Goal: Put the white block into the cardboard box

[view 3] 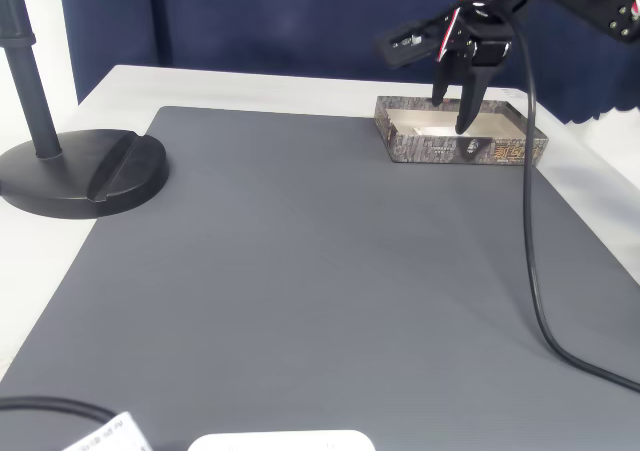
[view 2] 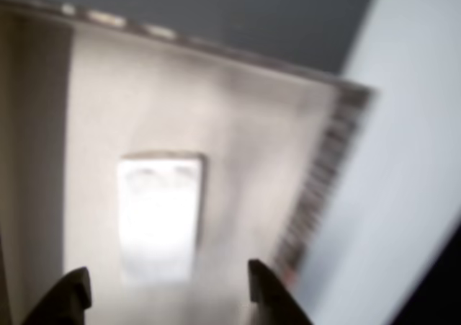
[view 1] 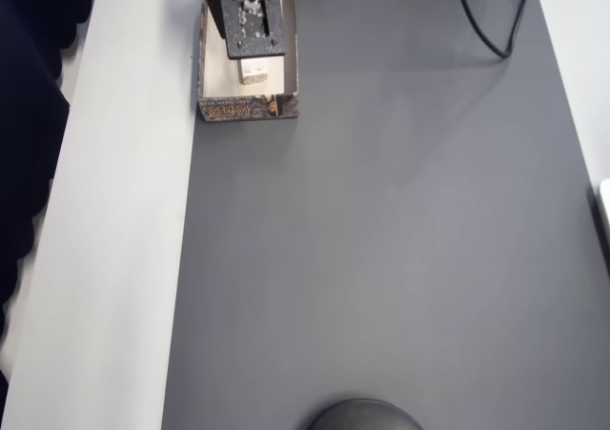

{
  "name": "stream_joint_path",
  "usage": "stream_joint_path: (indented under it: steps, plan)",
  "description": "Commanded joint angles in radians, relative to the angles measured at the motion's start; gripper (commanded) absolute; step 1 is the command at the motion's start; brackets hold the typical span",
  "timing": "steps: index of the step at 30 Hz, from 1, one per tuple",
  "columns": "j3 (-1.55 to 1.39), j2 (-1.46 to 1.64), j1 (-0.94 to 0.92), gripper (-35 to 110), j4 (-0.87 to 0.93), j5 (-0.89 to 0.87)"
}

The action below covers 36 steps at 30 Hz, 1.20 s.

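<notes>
The cardboard box (view 1: 246, 109) stands at the far right edge of the grey mat, its patterned outer wall (view 3: 460, 152) facing the fixed view. The white block (view 2: 160, 217) lies flat on the box's cream floor and shows as a pale piece (view 1: 255, 71) under the arm and a light patch (view 3: 425, 129) inside the box. My gripper (view 2: 167, 296) hovers over the box, open, with its two dark fingertips on either side of the block and apart from it. In the fixed view my gripper (view 3: 451, 112) points down into the box.
A black stand with a round base (view 3: 85, 176) sits on the left of the mat (view 3: 300, 271). A black cable (view 3: 530, 231) hangs from the arm across the right side. A flat white object (view 3: 282, 440) lies at the near edge.
</notes>
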<state>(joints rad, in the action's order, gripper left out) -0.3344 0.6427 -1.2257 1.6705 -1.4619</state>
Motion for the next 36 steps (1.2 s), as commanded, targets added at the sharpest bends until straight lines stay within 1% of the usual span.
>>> stream_joint_path:
  steps: [1, 4, 9, 13, 20, 23, 26, 36]
  plan:
    - [-0.071, 0.213, 0.034, 22, -0.008, -0.008]
    - [-0.138, 0.291, 0.057, 12, 0.018, 0.031]
    - [-0.272, 0.411, 0.101, -2, 0.055, 0.204]
    - [-0.394, 0.518, 0.147, -2, 0.052, 0.301]
    - [-0.707, 0.752, 0.255, -2, 0.046, 0.460]
    - [-0.873, 0.879, 0.350, -2, 0.011, 0.557]
    - [-1.011, 0.992, 0.463, -2, -0.002, 0.706]
    - [-1.298, 1.190, 0.825, -2, -0.041, 0.977]
